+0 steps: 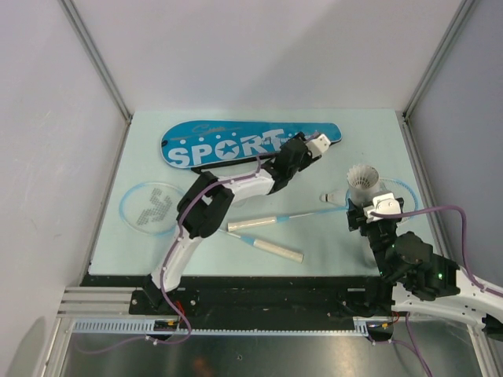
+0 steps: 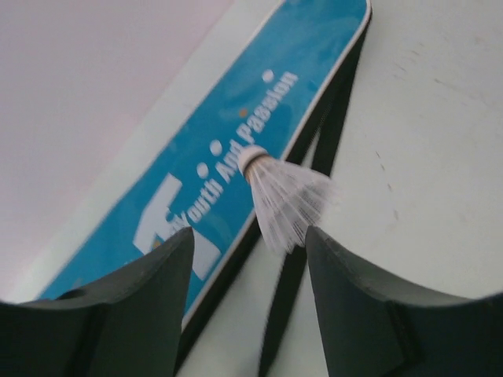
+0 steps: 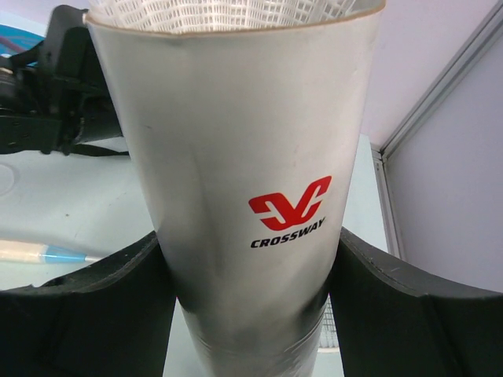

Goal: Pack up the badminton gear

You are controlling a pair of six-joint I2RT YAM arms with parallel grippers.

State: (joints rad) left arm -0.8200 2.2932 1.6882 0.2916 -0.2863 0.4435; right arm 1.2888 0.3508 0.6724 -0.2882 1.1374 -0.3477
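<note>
The long blue "SPORT" racket bag (image 1: 236,143) lies at the back of the table. My left gripper (image 1: 316,147) hovers over its right part, open and empty. In the left wrist view a white shuttlecock (image 2: 284,196) lies on the edge of the bag (image 2: 236,133) and its black strap (image 2: 330,126), just ahead of the open left gripper (image 2: 250,243). My right gripper (image 1: 371,208) is shut on the white cardboard tube (image 1: 363,184), holding it upright. It also shows in the right wrist view (image 3: 244,157), with shuttlecock feathers at its mouth (image 3: 228,12).
One light-blue racket has its head (image 1: 149,206) at the left, partly under my left arm. The second racket's head (image 1: 405,192) lies at the right, beneath my right gripper. The two white handles (image 1: 255,223) (image 1: 275,249) lie mid-table. Walls enclose the table on three sides.
</note>
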